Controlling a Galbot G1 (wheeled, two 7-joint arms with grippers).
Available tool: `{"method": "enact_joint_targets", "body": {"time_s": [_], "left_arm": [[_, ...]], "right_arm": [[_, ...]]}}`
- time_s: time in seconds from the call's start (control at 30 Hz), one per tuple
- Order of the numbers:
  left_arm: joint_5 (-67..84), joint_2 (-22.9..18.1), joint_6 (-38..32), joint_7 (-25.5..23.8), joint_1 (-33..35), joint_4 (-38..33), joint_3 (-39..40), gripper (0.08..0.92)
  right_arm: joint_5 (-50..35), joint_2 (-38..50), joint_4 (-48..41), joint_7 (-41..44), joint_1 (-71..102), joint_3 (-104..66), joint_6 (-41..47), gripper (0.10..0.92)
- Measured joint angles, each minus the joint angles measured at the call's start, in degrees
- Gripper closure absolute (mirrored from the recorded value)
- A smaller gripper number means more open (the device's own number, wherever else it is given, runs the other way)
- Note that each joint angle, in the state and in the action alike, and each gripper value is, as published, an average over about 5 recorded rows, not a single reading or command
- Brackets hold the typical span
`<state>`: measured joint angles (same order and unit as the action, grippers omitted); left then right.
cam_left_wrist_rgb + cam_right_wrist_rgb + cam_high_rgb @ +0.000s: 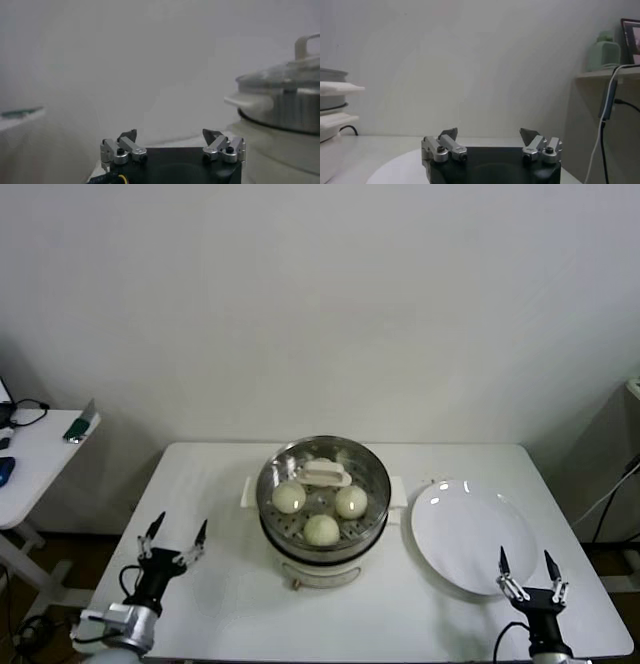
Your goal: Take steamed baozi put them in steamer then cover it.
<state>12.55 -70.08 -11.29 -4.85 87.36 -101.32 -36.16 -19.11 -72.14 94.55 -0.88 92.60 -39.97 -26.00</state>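
The steamer stands mid-table on its cream base, and its steel wall also shows in the left wrist view. A glass lid with a white handle rests on it. Through the glass I see three steamed baozi. The area under the handle is hidden. My left gripper hovers open and empty at the table's front left, clear of the pot. My right gripper is open and empty at the front right, just in front of the plate.
A bare white plate lies right of the steamer. A white side table with small items stands beyond the table's left edge. Cables hang at the far right.
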Motion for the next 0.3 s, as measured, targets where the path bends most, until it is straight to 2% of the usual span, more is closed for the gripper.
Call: {"method": "enact_joint_targets", "body": {"time_s": [0.3], "left_arm": [[1.8, -0.6, -2.5, -0.9, 0.4, 3.6, 0.2, 0.177]], "right_arm": [[0.0, 0.1, 0.0, 0.0, -0.5, 0.2, 0.5, 0.203]]}}
